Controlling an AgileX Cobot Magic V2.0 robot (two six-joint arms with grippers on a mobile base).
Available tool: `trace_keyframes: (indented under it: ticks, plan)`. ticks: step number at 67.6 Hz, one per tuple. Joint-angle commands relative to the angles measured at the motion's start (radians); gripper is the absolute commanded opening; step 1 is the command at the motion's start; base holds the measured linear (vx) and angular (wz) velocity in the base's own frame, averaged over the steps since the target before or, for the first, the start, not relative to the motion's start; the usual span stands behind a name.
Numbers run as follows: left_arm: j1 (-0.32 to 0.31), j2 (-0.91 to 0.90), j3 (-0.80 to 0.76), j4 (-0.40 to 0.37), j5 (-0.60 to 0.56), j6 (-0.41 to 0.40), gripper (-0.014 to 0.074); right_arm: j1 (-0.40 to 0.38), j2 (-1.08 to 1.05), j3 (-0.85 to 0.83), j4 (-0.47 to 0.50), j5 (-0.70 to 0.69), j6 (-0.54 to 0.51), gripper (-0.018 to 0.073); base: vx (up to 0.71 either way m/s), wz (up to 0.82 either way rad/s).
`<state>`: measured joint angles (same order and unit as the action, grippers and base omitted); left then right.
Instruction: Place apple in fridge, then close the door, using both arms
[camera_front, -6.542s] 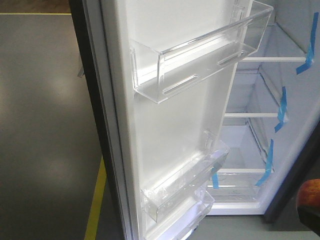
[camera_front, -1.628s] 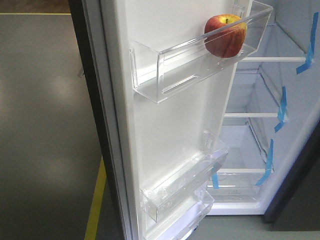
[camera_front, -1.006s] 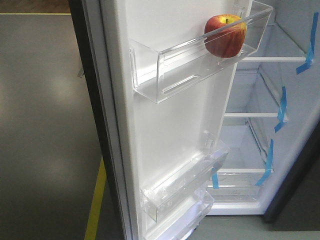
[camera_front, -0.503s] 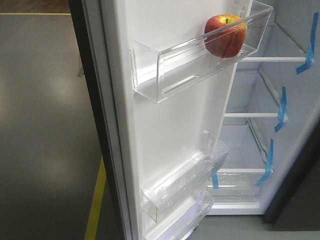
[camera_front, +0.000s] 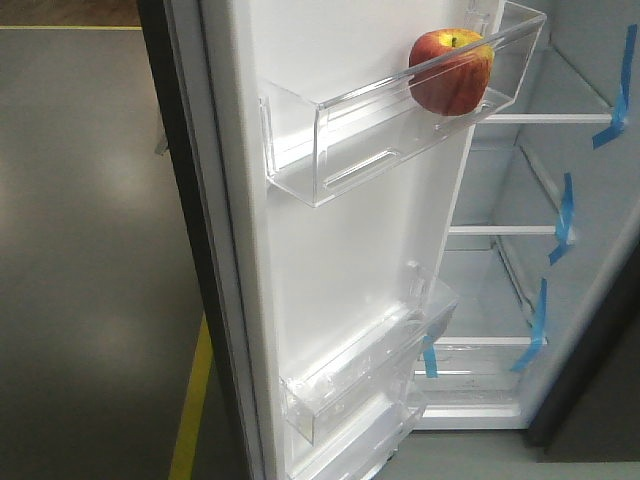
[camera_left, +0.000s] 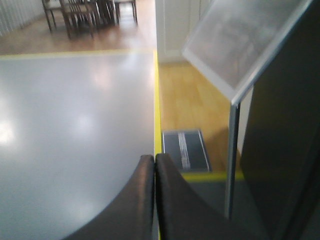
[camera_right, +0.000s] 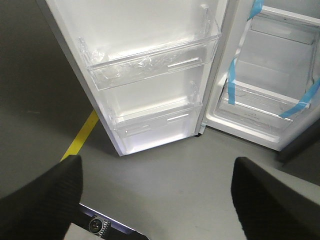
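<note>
High on the open door (camera_front: 340, 260), inside its top clear bin (camera_front: 330, 150), red apple (camera_front: 450, 72) sitting upright, touched by nothing. Low before the door's bottom bins (camera_right: 150, 122), right pincer (camera_right: 157, 161) spread wide, empty. And left pincer (camera_left: 155, 159) pinched shut, empty.

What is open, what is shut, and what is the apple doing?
door: wide open.
fridge: open, white inside showing.
apple: sitting stem-up in the top door bin, nothing holding it.
left fingers: shut together, holding nothing.
right fingers: spread open, holding nothing.
</note>
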<state>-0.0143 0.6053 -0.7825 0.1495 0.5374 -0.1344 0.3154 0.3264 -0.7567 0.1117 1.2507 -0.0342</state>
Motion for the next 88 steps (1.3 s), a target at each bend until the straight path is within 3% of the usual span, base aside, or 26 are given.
trace_keyframes:
  ticks: [1,15,29,71,88]
  plan:
    - [-0.007,0.110,-0.111,-0.102,0.042,0.120,-0.0006,-0.002,0.012,-0.022,-0.002,-0.053,-0.004,0.0580,0.00,0.00]
    - [-0.007,0.317,-0.255,-0.265,0.115,0.291,-0.0006,-0.002,0.012,-0.022,-0.002,-0.053,-0.004,0.0580,0.00,0.00]
    - [-0.007,0.497,-0.380,-0.363,0.129,0.364,-0.0006,-0.002,0.012,-0.022,-0.002,-0.052,-0.004,0.0580,0.00,0.00]
    - [-0.012,0.948,-0.839,-0.389,0.097,0.383,-0.0006,-0.002,0.012,-0.022,-0.002,-0.052,-0.004,0.0580,0.00,0.00]
    - [-0.066,1.052,-0.946,-0.426,0.043,0.394,-0.0006,-0.002,0.012,-0.022,-0.002,-0.053,-0.004,0.0580,0.00,0.00]
